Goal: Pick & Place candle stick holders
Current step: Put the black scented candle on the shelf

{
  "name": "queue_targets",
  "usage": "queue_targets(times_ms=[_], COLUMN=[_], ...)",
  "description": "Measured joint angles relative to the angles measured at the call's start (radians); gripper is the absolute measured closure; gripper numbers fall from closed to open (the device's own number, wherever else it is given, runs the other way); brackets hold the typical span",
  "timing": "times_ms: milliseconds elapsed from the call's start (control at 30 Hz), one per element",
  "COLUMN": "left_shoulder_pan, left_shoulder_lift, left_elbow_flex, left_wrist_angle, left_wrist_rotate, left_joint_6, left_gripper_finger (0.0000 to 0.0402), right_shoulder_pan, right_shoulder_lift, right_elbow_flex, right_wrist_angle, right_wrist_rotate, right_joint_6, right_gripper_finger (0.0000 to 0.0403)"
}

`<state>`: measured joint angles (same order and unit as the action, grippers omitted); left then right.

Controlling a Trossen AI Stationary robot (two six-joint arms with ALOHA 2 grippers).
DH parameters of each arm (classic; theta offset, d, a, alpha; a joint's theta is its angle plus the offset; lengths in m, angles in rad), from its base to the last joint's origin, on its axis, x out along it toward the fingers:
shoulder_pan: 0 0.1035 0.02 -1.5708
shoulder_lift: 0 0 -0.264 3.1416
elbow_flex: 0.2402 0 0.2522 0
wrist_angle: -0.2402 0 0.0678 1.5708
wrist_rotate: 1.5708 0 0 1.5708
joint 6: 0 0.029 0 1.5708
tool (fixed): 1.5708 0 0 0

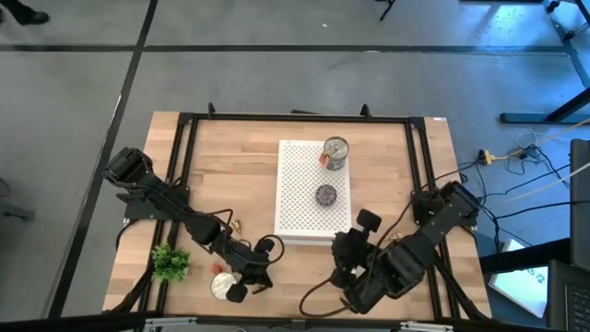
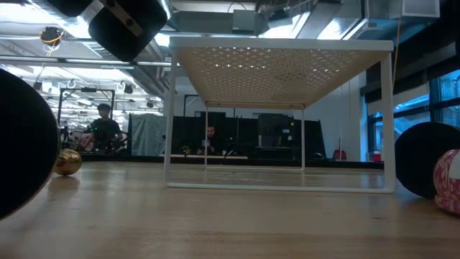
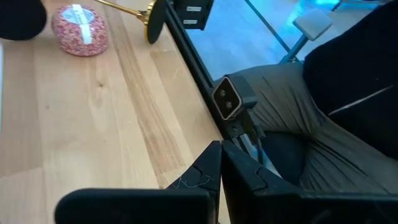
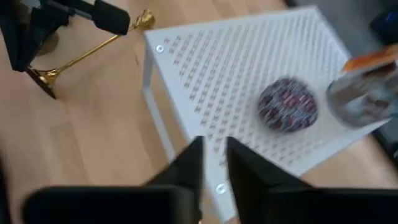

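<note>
1. Plainly, one candle holder (image 4: 81, 56) lies on its side on the table (image 1: 230, 175), to the left of the white rack (image 4: 205, 68). In the right wrist view its flared base points to the near side and its small cup to the far side.
2. From above only a gold glint of it shows, beside the left arm, which crosses over the thin stem.
3. Left gripper (image 3: 217, 171) is at the near edge of the table, left of centre, with its fingers pressed tight together and nothing between them.
4. A pink disc (image 3: 79, 28) sits on the wood just beside the holder's base, both well apart from the left fingertips.
5. Right gripper (image 4: 214, 162) hangs by the rack's near edge, right of centre. Its fingers are drawn almost together, a slim gap left, pinching nothing.
6. The holder is well to the left of the right gripper, not touched by it.
7. On top of the rack stand a purple disc (image 4: 287, 104) in the middle and a silver tin (image 4: 364, 90) at the far end.
8. A small green plant (image 1: 171, 263) sits at the near left of the table.
9. At table height, a gold rounded part rests on the wood at one side, and people show in the room behind.
</note>
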<state>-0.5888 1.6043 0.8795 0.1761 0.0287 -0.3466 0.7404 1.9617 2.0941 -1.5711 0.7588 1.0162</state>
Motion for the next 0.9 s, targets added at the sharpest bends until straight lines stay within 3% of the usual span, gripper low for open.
queue_targets(times_ms=[100, 400, 700, 900], left_shoulder_pan=[0.0, -0.01, -0.041, -0.029], left_shoulder_lift=[0.0, 0.0, 0.0, 0.0], left_elbow_flex=[0.0, 0.0, 0.0, 0.0], left_wrist_angle=[0.0, 0.0, 0.001, 0.001], left_wrist_rotate=[-0.008, -0.045, -0.087, -0.093], left_joint_6=[-0.007, -0.044, -0.051, -0.043], left_gripper_finger=[0.0396, 0.0396, 0.0396, 0.0396], right_shoulder_pan=[0.002, -0.001, -0.028, 0.039], right_shoulder_lift=[-0.001, -0.002, 0.001, -0.113], right_elbow_flex=[0.0, -0.028, -0.356, -0.434], right_wrist_angle=[0.0, 0.0, -0.001, 0.098], right_wrist_rotate=[0.049, 0.086, 0.131, 0.326], right_joint_6=[-0.021, -0.083, 0.113, 0.082], right_gripper_finger=[0.0392, 0.0397, 0.0397, 0.0401])
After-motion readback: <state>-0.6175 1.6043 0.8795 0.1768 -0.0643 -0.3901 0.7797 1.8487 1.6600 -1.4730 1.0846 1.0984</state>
